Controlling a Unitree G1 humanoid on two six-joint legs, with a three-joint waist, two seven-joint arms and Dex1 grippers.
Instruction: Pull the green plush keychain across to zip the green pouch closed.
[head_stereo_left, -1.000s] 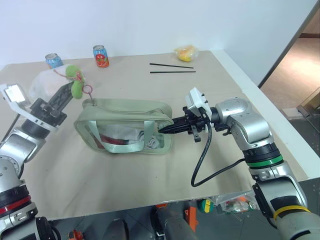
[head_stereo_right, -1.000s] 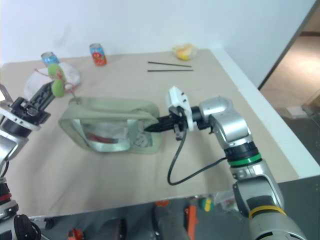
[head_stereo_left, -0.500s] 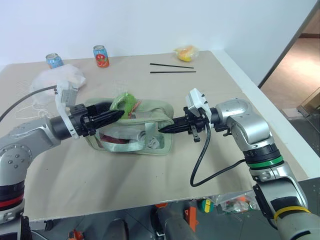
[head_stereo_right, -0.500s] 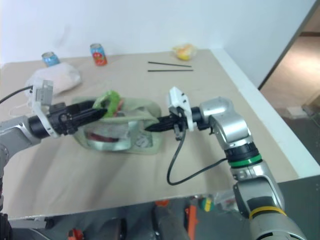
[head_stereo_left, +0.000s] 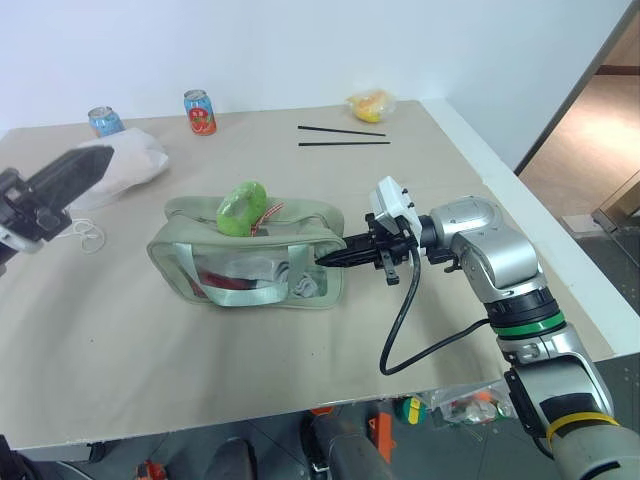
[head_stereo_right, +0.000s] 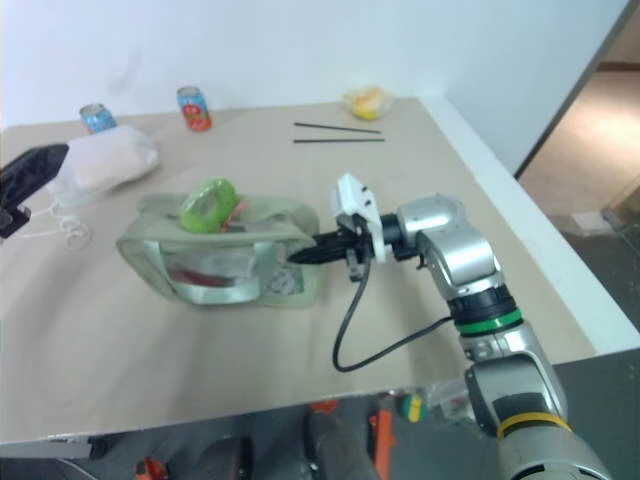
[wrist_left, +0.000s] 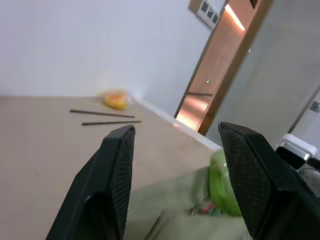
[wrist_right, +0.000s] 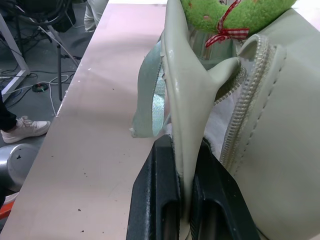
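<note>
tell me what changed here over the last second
The left gripper carried the green plush keychain from the green pouch's left end to the middle of its top, let go and drew back left with jaws open. The right gripper stayed clamped on the pouch's right end, and the pouch stayed put.

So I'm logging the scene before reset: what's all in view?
green pouch: one, pale sage green, table centre.
green plush keychain: one, lime green, on top of the pouch.
cans: two, both blue, one with a red design, along the table's far edge.
white bag: one, far left.
black sticks: two, far side.
yellow wrapped lump: one, far corner.
table: one, beige.
left claw: open, holding nothing, off to the left of the pouch.
right claw: shut on the pouch's end.
</note>
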